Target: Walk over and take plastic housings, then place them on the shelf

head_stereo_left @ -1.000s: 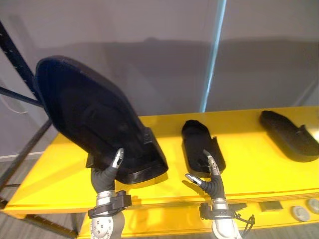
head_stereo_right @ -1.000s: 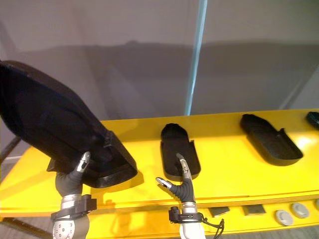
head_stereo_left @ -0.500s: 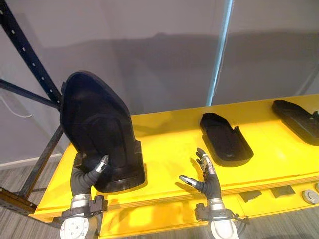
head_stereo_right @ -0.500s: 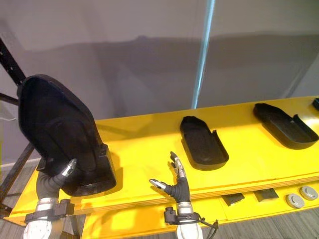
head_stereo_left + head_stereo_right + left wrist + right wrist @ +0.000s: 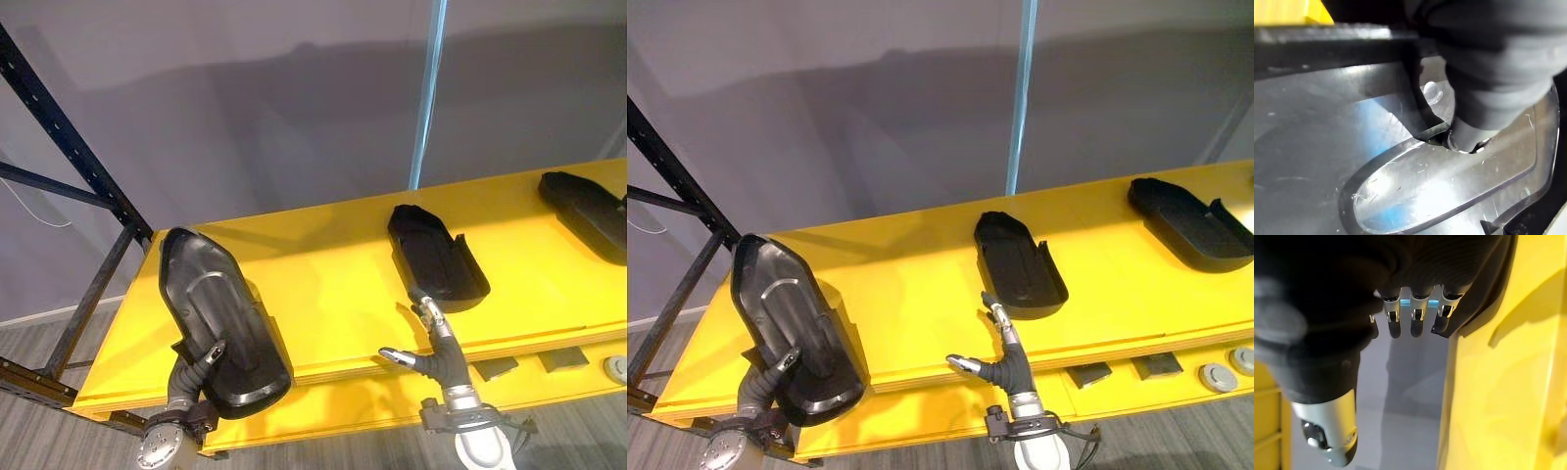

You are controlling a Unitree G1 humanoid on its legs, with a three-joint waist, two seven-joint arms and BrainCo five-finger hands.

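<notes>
Nearest housing (image 5: 211, 304): black plastic, glossy, smooth inner face with fine scratches and scuffs. Middle housing (image 5: 436, 259) and far housing (image 5: 588, 208): black plastic, duller sheen. Shelf (image 5: 333, 284): yellow, smooth, satin finish. Rack upright (image 5: 71, 125): dark perforated metal, matt.

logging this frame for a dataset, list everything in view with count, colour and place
plastic housings: 3, black: left housing held in the left hand above the shelf's front left corner, middle housing mid-shelf, right housing at the right end
shelf: 1, yellow, across the view
rack upright: 1, dark blue, at the shelf's left end
strip: 1, light blue, vertical on the wall behind
wall: grey, behind the shelf
plates: 2, dark, on the shelf's lower front, right side
discs: 2, silver-grey, right of the plates
left hand: 1, under the left housing's near end, thumb on top
right hand: 1, open, at the shelf's front edge below the middle housing
</notes>
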